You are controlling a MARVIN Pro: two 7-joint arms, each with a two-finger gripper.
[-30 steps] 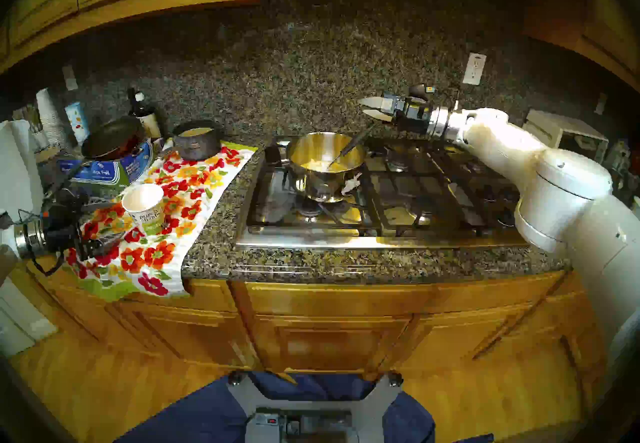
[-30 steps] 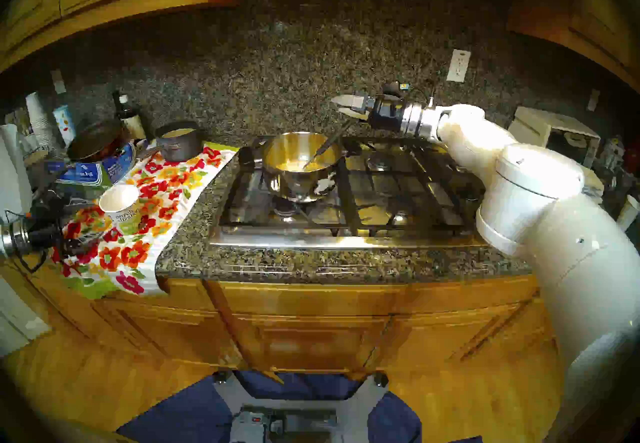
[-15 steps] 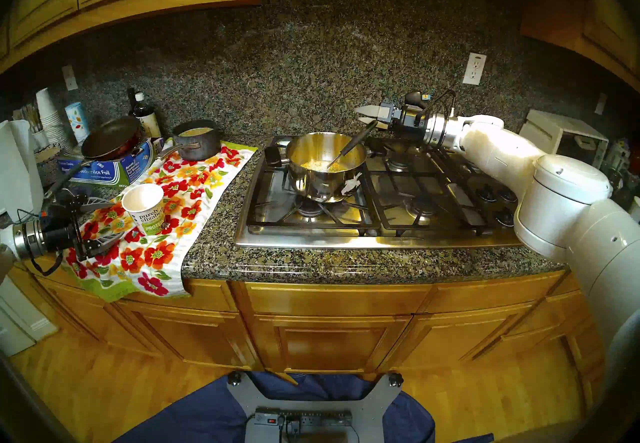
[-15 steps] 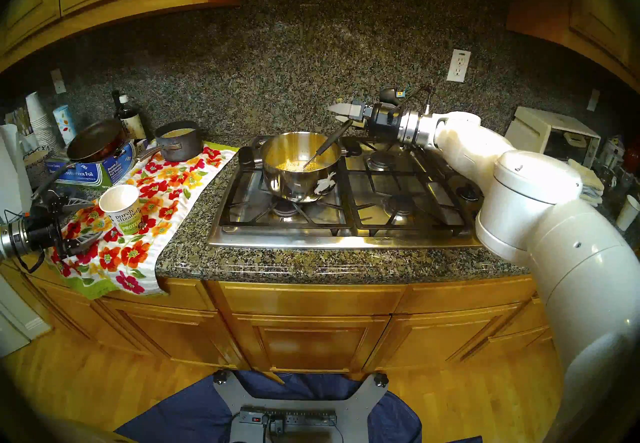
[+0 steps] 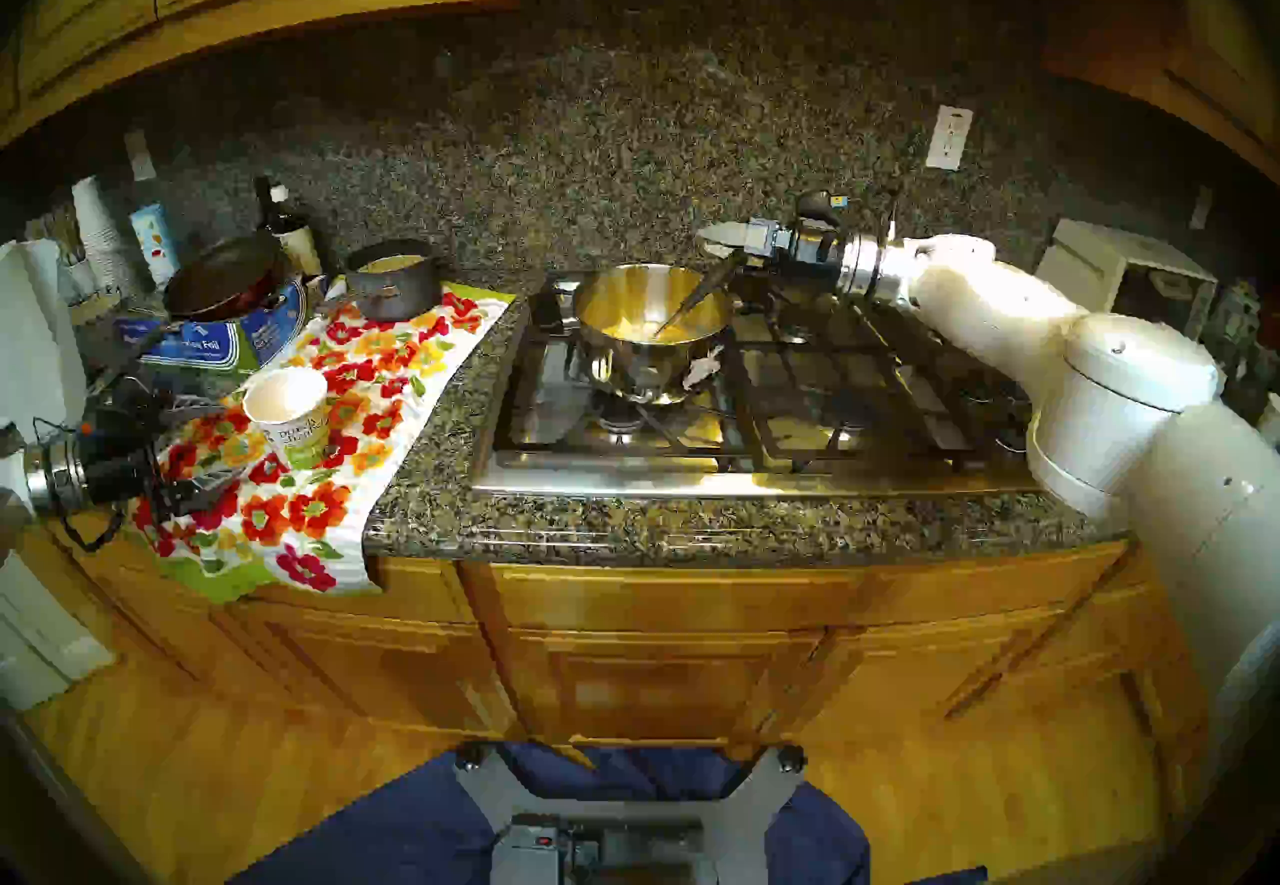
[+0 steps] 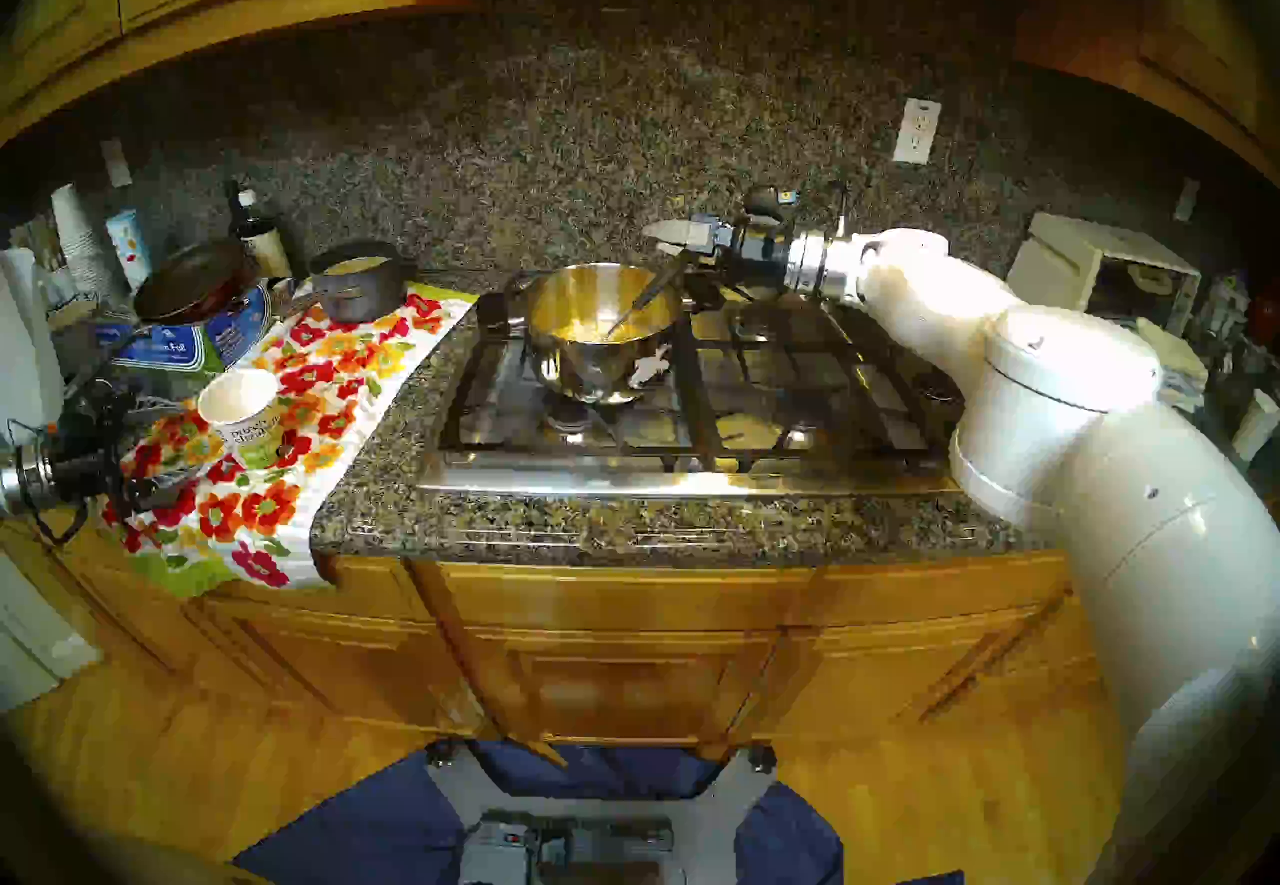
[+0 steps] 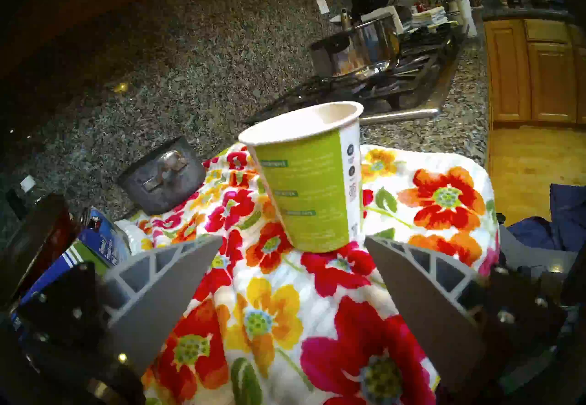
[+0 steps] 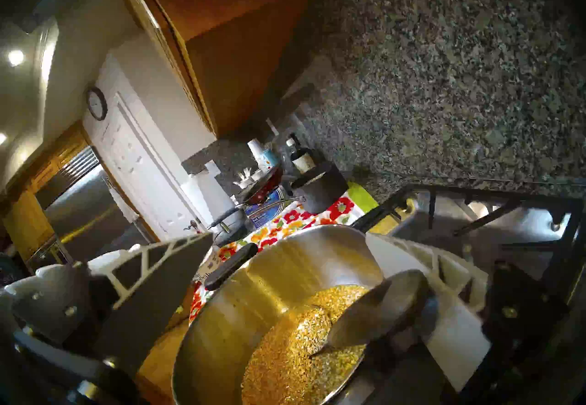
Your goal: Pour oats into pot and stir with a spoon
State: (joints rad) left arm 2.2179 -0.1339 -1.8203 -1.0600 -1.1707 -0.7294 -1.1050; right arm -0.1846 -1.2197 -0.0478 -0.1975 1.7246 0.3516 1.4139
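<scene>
**Oats in the pot, spoon leaning inside, both pincers wide**

The oats (image 8: 301, 347) lie as a loose yellow-tan layer across the bottom of the pot (image 5: 651, 336), a shiny steel saucepan standing on the front-left burner of the stove (image 5: 755, 378). A torn white sticker scrap shows on the pot's near side. The spoon (image 5: 699, 295) rests in the pot with its bowl down in the oats and its dark handle slanting up over the right rim.

The right pincer (image 5: 713, 243) hangs level just above and beside the handle's top end, pointing left, its 2 fingers spread wide with nothing between them. In the right wrist view the handle end sits close to the lower finger (image 8: 444, 284); whether they touch I cannot tell.

Left of the stove, a flowered towel (image 5: 388, 378) covers the surface (image 5: 623, 530). On it stands the white and green paper cup (image 5: 287, 409), upright. A smaller dark grey pot (image 5: 391, 288) sits at the towel's far edge, and beside it a black frying pan (image 5: 221, 277) rests on a blue foil box (image 5: 208, 343).

The left pincer (image 7: 291, 271) hovers just beside the cup, at the towel's left edge, fingers wide apart and holding nothing; the cup stands beyond the fingertips.
</scene>
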